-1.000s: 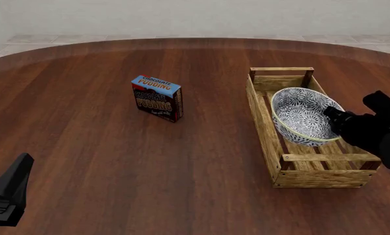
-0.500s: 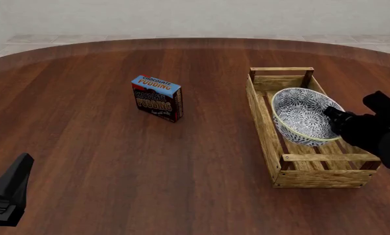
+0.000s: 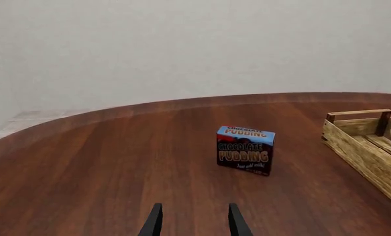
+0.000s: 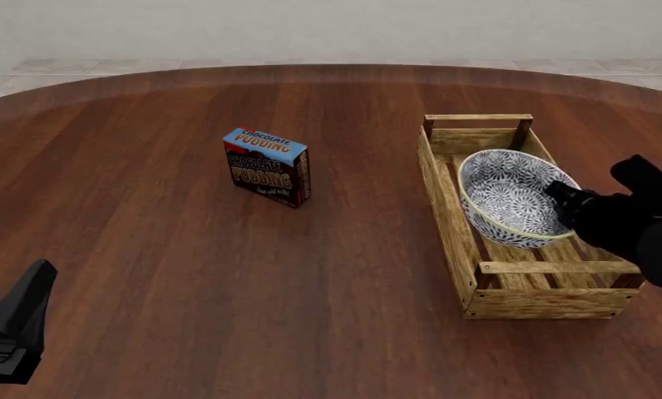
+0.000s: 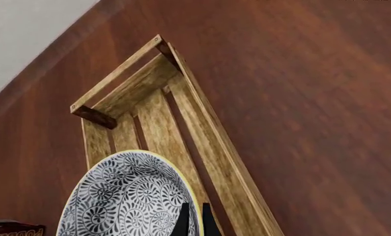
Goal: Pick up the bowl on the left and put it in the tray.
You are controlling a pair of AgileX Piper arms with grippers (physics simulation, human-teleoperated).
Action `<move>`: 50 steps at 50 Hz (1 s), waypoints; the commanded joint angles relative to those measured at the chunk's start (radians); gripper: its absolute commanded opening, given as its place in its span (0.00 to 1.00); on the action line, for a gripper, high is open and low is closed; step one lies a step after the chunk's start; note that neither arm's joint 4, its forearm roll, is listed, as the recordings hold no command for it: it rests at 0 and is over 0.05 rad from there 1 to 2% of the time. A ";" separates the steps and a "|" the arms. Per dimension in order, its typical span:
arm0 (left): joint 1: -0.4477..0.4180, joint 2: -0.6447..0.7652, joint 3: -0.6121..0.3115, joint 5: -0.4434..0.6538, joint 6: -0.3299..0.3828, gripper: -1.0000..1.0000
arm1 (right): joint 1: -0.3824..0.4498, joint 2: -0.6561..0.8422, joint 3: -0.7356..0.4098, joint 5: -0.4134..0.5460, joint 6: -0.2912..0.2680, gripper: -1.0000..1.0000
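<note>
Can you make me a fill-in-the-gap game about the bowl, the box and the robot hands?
1. The bowl sits tilted inside the wooden ____.
2. The right hand is pinching the bowl's ____.
3. The pudding box stands on the table, to the ____ of the tray in the front view.
4. The left hand is open and holds ____.

Missing words: tray; rim; left; nothing
</note>
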 commanded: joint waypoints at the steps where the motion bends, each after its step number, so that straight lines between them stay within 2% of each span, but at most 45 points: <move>1: 0.002 0.000 0.000 0.001 -0.001 1.00 | -0.004 0.021 -0.001 -0.020 0.010 0.00; 43: 0.003 0.000 0.000 0.004 -0.004 1.00 | -0.012 0.049 0.003 -0.044 0.008 0.00; 44: 0.003 0.000 0.000 0.004 -0.003 1.00 | -0.026 0.057 -0.007 -0.029 -0.002 1.00; 45: 0.004 0.000 0.000 0.004 -0.003 1.00 | -0.020 0.022 0.017 -0.066 0.019 1.00; 46: 0.004 0.000 0.000 0.004 -0.004 1.00 | -0.017 0.047 -0.001 -0.036 0.005 1.00; 48: 0.004 0.000 0.000 0.003 -0.004 1.00 | -0.021 0.046 -0.001 -0.037 0.004 1.00; 49: 0.004 0.000 0.000 0.004 -0.004 1.00 | -0.034 0.041 -0.006 -0.031 -0.014 1.00; 50: 0.004 0.000 0.000 0.004 -0.004 1.00 | -0.025 0.046 -0.002 -0.038 0.000 1.00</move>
